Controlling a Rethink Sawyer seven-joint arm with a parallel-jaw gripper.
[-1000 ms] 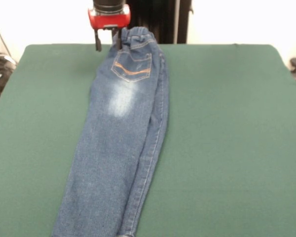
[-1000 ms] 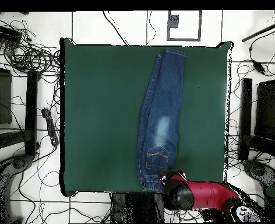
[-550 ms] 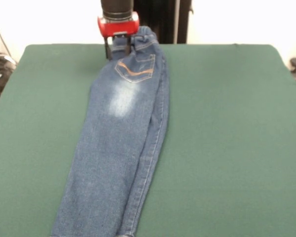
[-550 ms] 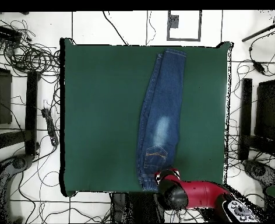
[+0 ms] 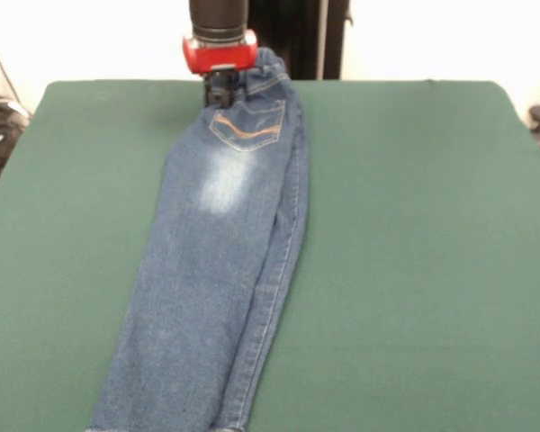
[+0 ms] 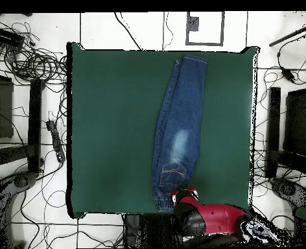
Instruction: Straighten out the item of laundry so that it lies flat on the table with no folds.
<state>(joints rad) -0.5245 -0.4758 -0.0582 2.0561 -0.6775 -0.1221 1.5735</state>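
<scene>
The jeans (image 5: 218, 261) are folded lengthwise on the table (image 5: 414, 252). The waistband at the table's robot-side edge appears clamped by the gripper (image 5: 220, 90). Next, a sideways pull is required to unfold the legs

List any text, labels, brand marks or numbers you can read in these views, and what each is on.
No readable text in either view.
The jeans show only orange-tan stitching on the back pocket, no lettering or tag.
The gripper and its red housing carry no legible marking.
The table is plain green.
Equipment beside the table in the overhead view is too small to read.
</scene>
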